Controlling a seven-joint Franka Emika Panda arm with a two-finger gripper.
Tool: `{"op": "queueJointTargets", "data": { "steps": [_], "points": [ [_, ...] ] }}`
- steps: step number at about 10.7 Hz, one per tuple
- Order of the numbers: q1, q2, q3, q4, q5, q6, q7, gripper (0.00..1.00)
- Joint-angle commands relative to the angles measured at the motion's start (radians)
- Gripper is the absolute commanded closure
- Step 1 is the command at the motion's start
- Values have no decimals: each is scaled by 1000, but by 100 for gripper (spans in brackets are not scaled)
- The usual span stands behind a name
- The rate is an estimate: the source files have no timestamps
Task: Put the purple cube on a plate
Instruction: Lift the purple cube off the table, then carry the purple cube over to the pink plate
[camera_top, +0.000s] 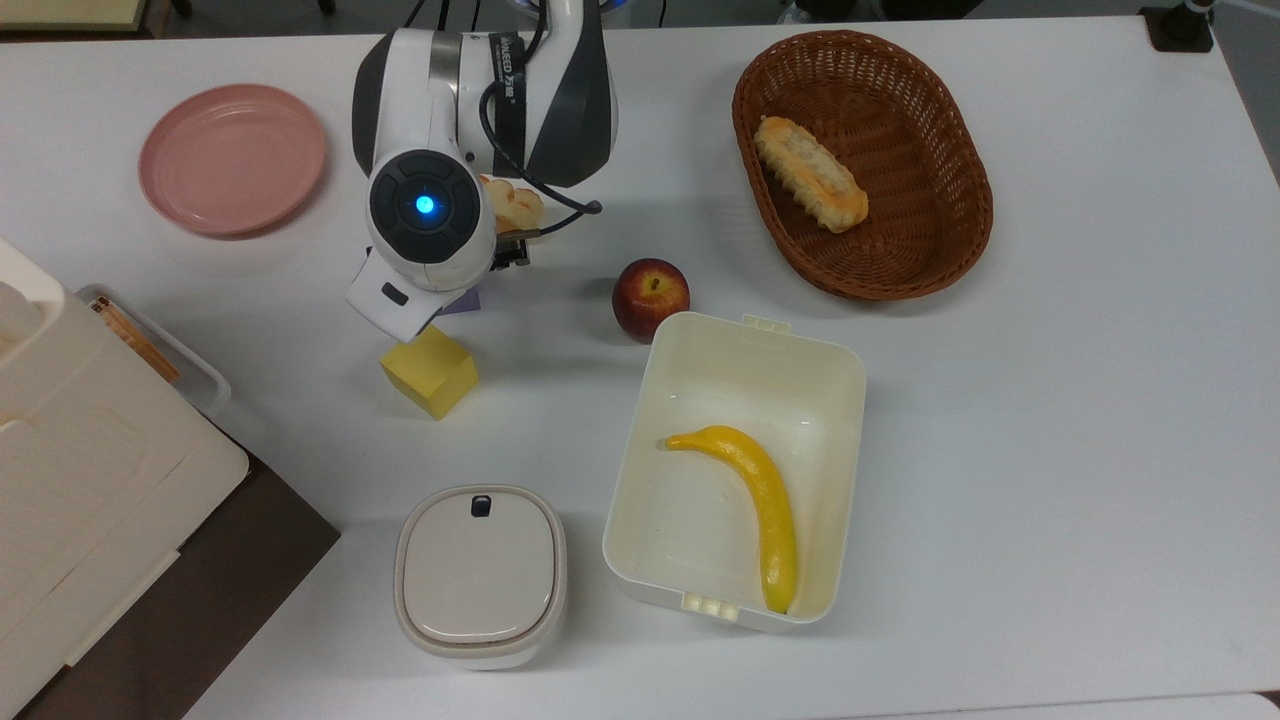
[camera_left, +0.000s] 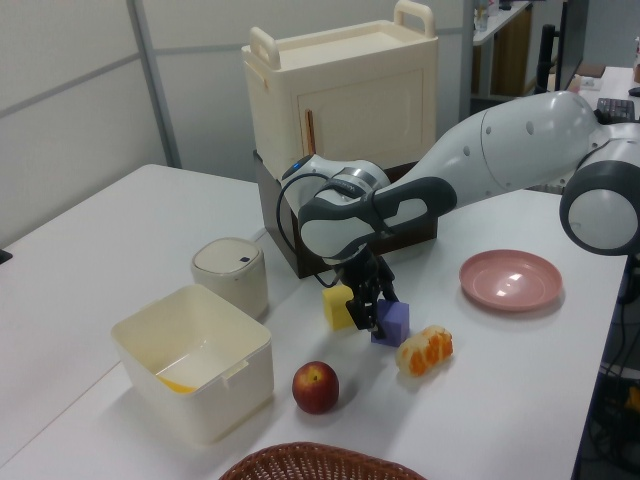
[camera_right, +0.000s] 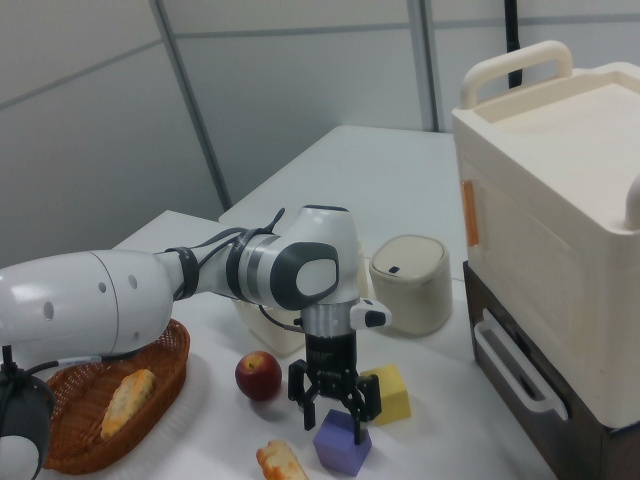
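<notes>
Your gripper (camera_right: 336, 411) hangs spread wide right over the purple cube (camera_right: 342, 442), which sits on the table between the yellow cube (camera_right: 388, 393) and an orange pastry (camera_left: 425, 351), well apart from the plate (camera_top: 232, 158); lower straight, centring the cube between both fingers before closing.

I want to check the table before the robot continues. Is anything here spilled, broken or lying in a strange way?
Nothing looks spilled or broken. The purple cube rests flat on the table beneath the gripper, the plate is bare, and the yellow cube and the apple sit apart from each other.
</notes>
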Motion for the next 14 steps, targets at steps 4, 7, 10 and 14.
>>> {"op": "queueJointTargets", "data": {
  "steps": [4,7,10,14],
  "points": [
    [2,-93,-19,-28,4,-6,8,91],
    [-44,-153,-24,12,-20,-158,-26,92],
    [-128,-153,-35,14,-143,-255,-75,92],
    [-277,-144,-36,11,-148,-250,-221,79]
  ]
}}
